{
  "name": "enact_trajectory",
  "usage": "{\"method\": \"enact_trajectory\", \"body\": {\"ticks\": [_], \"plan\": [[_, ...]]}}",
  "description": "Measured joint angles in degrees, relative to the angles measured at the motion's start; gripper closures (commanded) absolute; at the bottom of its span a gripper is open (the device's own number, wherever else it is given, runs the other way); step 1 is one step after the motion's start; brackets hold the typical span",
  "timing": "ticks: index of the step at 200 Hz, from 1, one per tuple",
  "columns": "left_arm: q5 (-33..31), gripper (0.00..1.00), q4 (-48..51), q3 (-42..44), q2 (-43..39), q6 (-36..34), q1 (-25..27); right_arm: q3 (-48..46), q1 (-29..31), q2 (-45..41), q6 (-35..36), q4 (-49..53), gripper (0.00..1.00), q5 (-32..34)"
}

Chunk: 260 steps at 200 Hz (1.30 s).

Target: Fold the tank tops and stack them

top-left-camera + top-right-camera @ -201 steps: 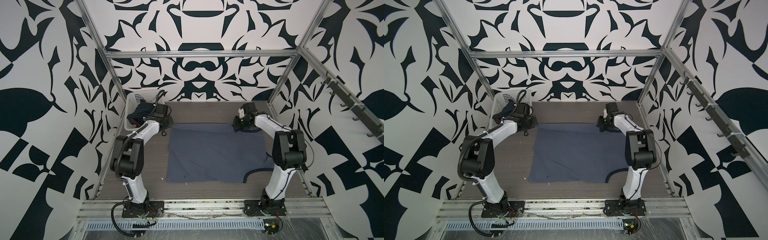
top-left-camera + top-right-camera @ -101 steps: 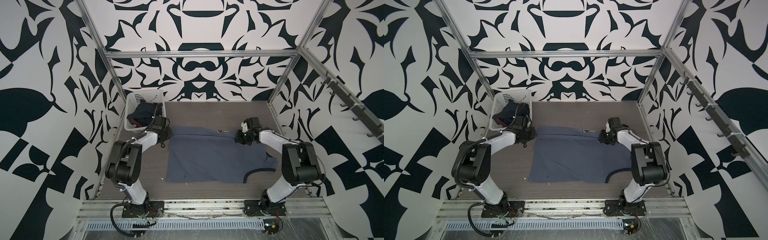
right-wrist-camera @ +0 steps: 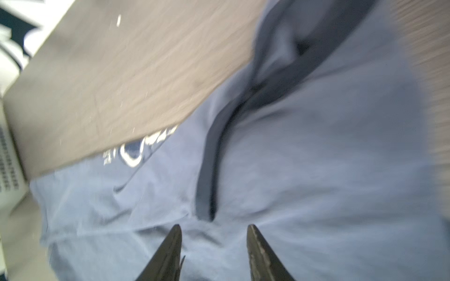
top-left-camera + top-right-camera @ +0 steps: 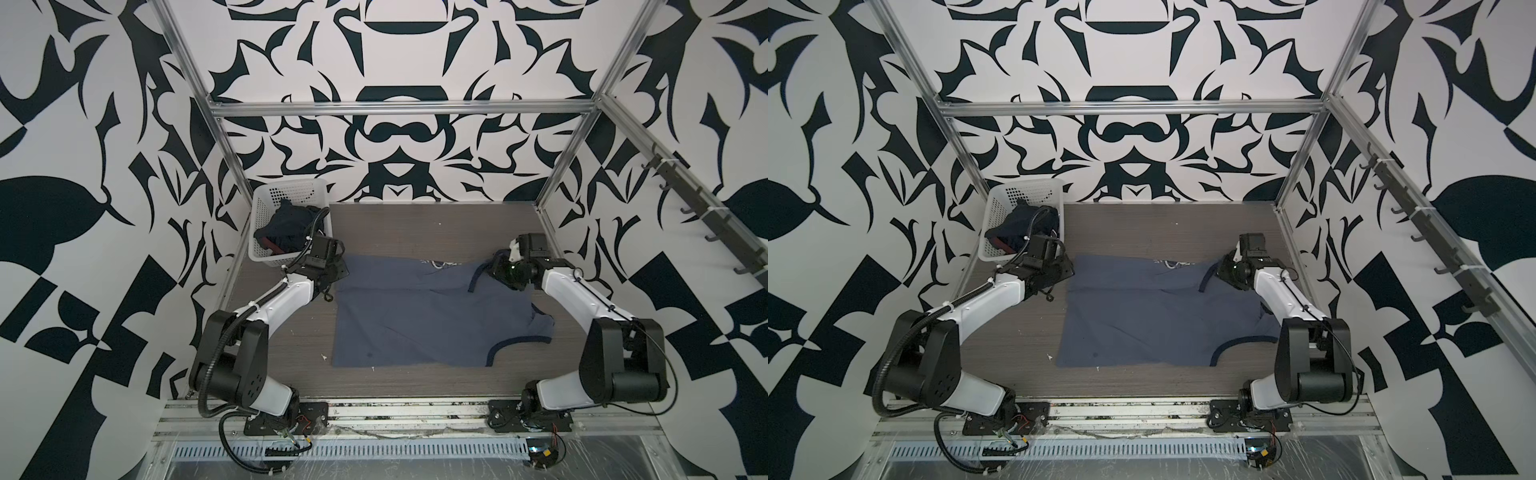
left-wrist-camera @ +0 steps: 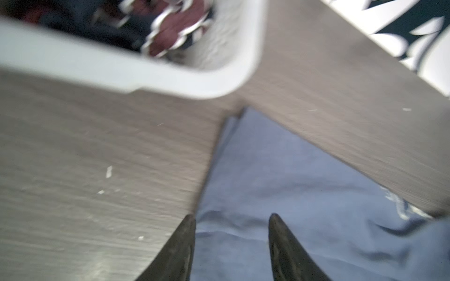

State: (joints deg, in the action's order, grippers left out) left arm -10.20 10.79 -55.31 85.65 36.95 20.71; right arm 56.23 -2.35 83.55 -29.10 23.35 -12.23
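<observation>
L claw (image 5: 232,216) & R claw (image 3: 214,226) both apart, empty, just over slate-blue tank top (image 4: 415,316) far edge.

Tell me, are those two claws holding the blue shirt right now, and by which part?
Nothing is held. The left gripper and the right gripper both stand open and empty over the far edge of the slate-blue tank top.

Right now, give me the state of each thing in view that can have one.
slate-blue tank top: lying on the table, far edge folded over, not gripped.
navy tank top: crumpled inside the basket.
basket: upright, at the table's far left corner.
left pincer: open, over the slate-blue tank top's far left corner.
right pincer: open, over its far right part.
</observation>
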Motion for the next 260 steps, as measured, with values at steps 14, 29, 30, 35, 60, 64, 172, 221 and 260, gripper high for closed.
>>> {"method": "enact_trajectory", "body": {"ticks": [14, 29, 30, 35, 60, 64, 172, 221, 260], "plan": [[0.9, 0.47, -0.2, -4.5, 2.3, -0.9, 1.9, 3.2, -1.4, 1.9, -0.5, 0.9, 0.53, 2.2], [2.4, 0.47, -0.3, -9.6, 7.0, -1.8, 3.5, 7.1, -2.4, 5.2, -1.0, 1.4, 0.52, 4.4], [2.5, 0.47, -0.3, -10.1, 7.6, -1.9, 3.6, 7.5, -2.6, 5.6, -1.0, 1.5, 0.52, 4.6], [3.1, 0.47, -0.3, -11.9, 9.5, -2.1, 4.0, 8.9, -3.0, 6.9, -1.2, 1.5, 0.52, 5.3], [5.9, 0.47, -0.1, -18.4, 19.6, -2.5, 5.2, 15.4, -4.9, 14.8, -2.6, 1.8, 0.52, 7.1], [6.3, 0.47, 0.0, -18.9, 21.0, -2.5, 5.4, 16.6, -5.2, 16.4, -2.8, 1.9, 0.52, 7.2], [5.9, 0.46, 1.8, -20.2, 29.7, -1.4, 5.1, 38.9, -7.0, 40.9, -6.1, 6.2, 0.57, 6.7], [3.5, 0.45, -0.6, -19.1, 29.7, 1.2, 4.7, 39.1, -7.0, 42.3, -8.4, 6.5, 0.9, 6.2], [-0.7, 0.45, -2.9, -16.4, 28.6, 3.9, 3.9, 40.3, -7.0, 42.3, -8.7, 5.0, 1.0, 4.8]]}}
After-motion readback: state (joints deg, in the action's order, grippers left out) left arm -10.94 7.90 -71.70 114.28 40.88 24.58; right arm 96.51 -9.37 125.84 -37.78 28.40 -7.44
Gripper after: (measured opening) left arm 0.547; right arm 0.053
